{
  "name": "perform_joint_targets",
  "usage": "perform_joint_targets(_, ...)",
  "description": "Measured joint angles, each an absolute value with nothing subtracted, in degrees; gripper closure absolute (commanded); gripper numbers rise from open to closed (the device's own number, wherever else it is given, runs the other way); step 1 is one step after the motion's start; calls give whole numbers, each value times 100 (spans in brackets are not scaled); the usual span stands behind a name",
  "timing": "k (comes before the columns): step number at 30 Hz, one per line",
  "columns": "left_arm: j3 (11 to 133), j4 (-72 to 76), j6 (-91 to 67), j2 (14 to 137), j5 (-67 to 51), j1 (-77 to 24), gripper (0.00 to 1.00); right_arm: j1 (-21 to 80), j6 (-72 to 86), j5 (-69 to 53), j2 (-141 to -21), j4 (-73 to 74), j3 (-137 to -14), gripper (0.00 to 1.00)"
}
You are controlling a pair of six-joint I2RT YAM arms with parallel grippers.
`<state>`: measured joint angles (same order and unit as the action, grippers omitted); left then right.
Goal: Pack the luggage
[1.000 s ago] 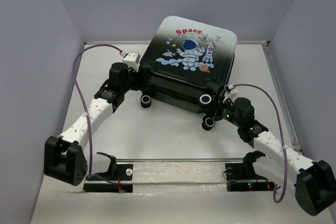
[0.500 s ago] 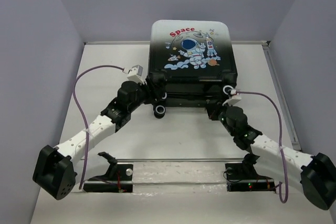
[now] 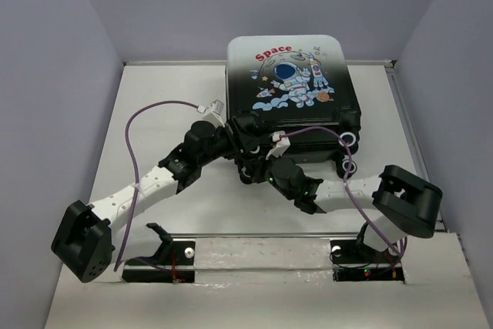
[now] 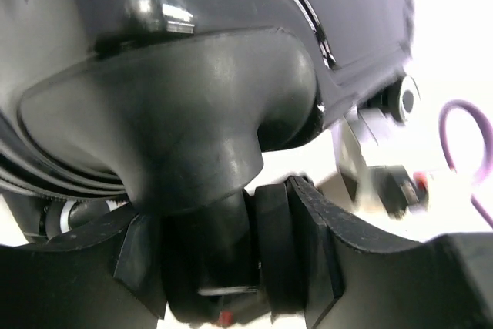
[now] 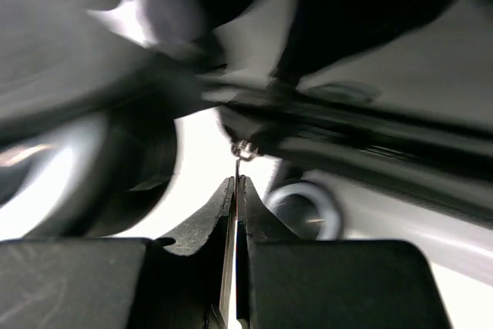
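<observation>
The luggage (image 3: pixel 289 75) lies flat and closed at the back of the table, astronaut print up, wheels facing me. My left gripper (image 3: pixel 243 138) is at its near left corner; in the left wrist view the gripper (image 4: pixel 231 260) is shut on a black caster wheel (image 4: pixel 208 244) under the glossy shell (image 4: pixel 192 105). My right gripper (image 3: pixel 264 161) reaches left along the near edge. In the right wrist view it (image 5: pixel 237 186) is shut on a thin metal zipper pull (image 5: pixel 237 166) hanging from the luggage edge (image 5: pixel 347 144).
Two more casters (image 3: pixel 349 141) sit at the luggage's near right corner; one at the near left corner shows blurred in the right wrist view (image 5: pixel 304 209). A clear rail on black stands (image 3: pixel 254 256) runs along the table's front edge. Purple cables (image 3: pixel 154 109) loop above both arms. Walls close in left and right.
The luggage has turned and shifted slightly right. My right arm has swept far left along the near edge with the zipper pull. My left gripper has moved right with the caster.
</observation>
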<state>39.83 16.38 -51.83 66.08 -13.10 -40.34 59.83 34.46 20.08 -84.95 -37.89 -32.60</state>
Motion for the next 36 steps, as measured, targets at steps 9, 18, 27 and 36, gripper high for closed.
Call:
perform_joint_targets(9, 4010, 1380, -5030, 6401, -851, -3931, 94, 6281, 3538, 2099, -9295, -5214, -3400, 93)
perform_joint_targets(18, 3717, 1957, -5555, 6254, -1144, -4447, 71, 6984, 3400, 1909, -6493, -3514, -2565, 11)
perform_joint_targets(27, 3603, 2259, -5540, 6316, -1306, -4429, 14, 6980, 3291, 2038, -5144, -1046, -3380, 1)
perform_joint_targets(36, 3597, 2550, -5566, 6320, -1603, -4488, 3, 6469, 2904, 2123, -6010, -292, -4143, 1)
